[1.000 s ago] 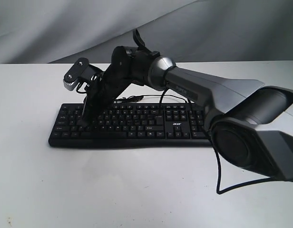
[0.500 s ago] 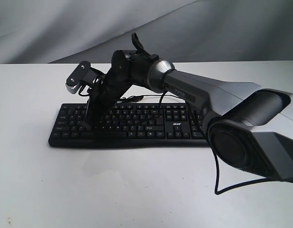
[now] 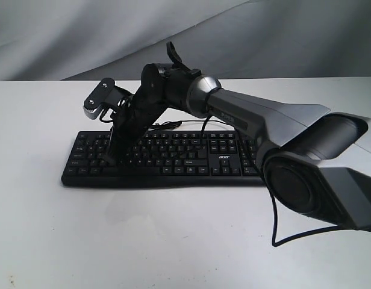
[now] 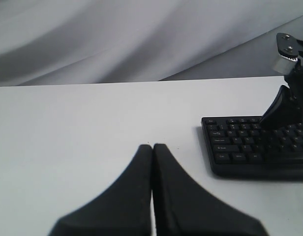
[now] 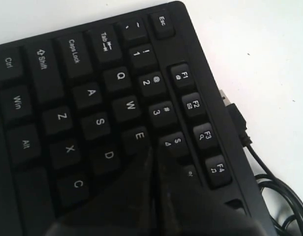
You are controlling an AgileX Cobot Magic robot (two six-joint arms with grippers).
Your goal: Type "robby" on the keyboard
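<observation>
The black keyboard (image 3: pixel 173 158) lies flat across the white table, its "acer" logo right of the letter keys. My right arm reaches across from the right, and my right gripper (image 3: pixel 109 161) is shut, tips down on the keyboard's left part. In the right wrist view the closed tips (image 5: pixel 154 150) sit between the E and 4 keys of the keyboard (image 5: pixel 82 98), hiding the keys beneath. My left gripper (image 4: pixel 152 146) is shut and empty over bare table, off the keyboard's (image 4: pixel 240 152) left end. The left arm is out of the exterior view.
The keyboard's thin black cable (image 5: pixel 250 147) runs off behind its back edge. A thicker black cable (image 3: pixel 274 223) hangs from my right arm down to the table (image 3: pixel 173 241) in front. Grey cloth (image 3: pixel 83 36) closes off the back.
My right gripper and wrist have shifted slightly to the right along the keyboard's left part, then held still. The keyboard has not moved.
</observation>
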